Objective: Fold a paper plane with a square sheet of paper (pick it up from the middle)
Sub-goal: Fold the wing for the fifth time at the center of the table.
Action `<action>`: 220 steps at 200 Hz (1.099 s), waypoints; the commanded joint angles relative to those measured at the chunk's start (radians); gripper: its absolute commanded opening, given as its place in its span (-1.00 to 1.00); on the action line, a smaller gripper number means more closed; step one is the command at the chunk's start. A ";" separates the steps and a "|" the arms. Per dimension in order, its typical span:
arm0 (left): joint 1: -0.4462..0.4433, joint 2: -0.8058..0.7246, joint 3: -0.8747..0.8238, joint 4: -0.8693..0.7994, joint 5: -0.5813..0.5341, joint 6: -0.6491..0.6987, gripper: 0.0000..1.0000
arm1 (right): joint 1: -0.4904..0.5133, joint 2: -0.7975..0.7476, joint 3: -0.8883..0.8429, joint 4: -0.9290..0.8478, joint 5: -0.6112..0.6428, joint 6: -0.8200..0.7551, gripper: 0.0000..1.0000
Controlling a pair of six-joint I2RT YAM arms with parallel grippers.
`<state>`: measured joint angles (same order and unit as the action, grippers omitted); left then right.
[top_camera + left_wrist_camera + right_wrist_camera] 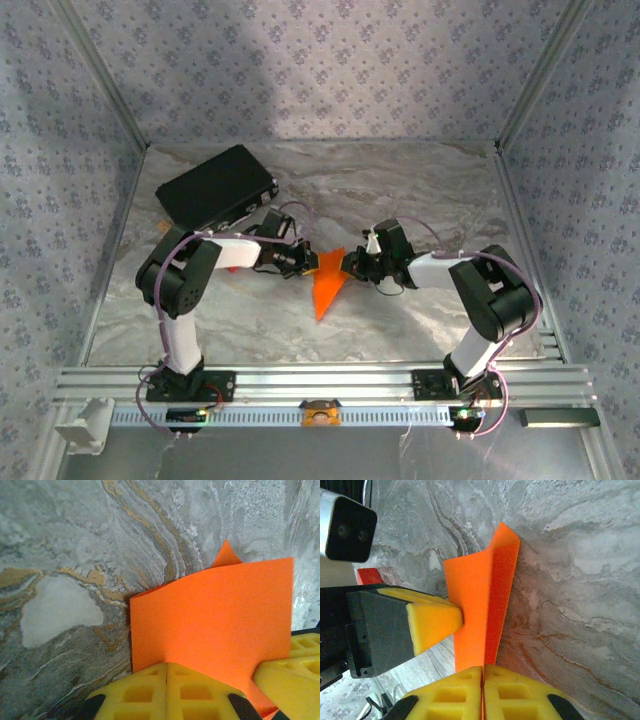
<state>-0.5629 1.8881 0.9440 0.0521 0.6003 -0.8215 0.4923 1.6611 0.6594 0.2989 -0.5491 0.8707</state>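
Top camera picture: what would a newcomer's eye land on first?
The bright folded orange paper at mid-table, its point aimed toward the arm bases. The left gripper and right gripper are shut on it from either side. A black case lies at the far left.

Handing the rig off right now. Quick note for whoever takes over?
Left gripper: shut on the orange paper.
Right gripper: shut on the same paper, from the opposite side.
Paper: held between the two arms, folded along a centre crease, narrow point aimed toward the bases.
Done: sheet gripped by both arms, main folds in.
Left: probably finishing folds, if any, then set down and release.
Black case: far left.
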 commanded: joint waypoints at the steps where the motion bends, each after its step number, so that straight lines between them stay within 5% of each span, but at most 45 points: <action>1: 0.004 -0.062 0.047 -0.049 0.022 0.020 -0.89 | -0.002 -0.025 -0.016 0.003 0.040 0.032 -0.87; 62: -0.037 -0.089 0.067 -0.038 0.024 -0.026 -0.88 | 0.052 -0.127 -0.121 0.077 0.246 0.225 -0.92; 166: -0.054 -0.018 0.021 -0.038 -0.024 -0.045 -1.00 | 0.071 -0.106 -0.122 0.084 0.214 0.243 -0.89; 220: -0.053 0.019 0.001 -0.022 -0.017 -0.030 -1.00 | 0.033 -0.051 -0.082 0.099 0.067 0.136 -0.63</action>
<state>-0.6193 1.8828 0.9539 0.0269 0.5858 -0.8680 0.5468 1.5791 0.5510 0.3893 -0.4053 1.0740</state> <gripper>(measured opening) 0.043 0.167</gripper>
